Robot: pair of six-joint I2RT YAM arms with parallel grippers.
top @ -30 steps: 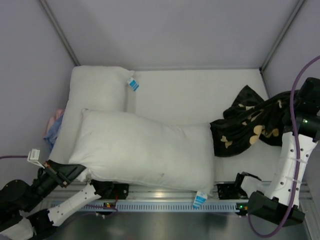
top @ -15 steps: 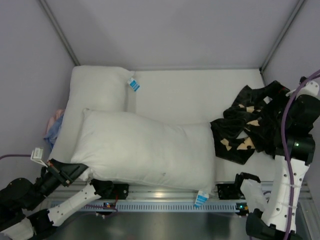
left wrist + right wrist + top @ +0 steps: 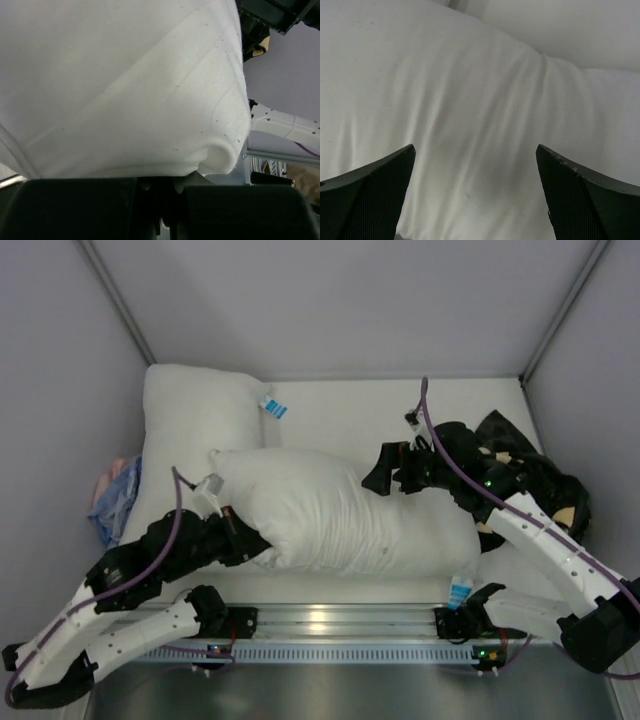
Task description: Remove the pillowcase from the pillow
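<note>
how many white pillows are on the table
2. The front pillow lies across the middle, its left end pinched by the left gripper. The second pillow lies behind it in the back left corner. No others are visible.

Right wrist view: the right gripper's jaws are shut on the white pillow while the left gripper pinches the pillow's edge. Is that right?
No. The right gripper has its jaws wide open over the pillow, gripping nothing; the right wrist view shows it. The left gripper does pinch the pillow's edge.
</note>
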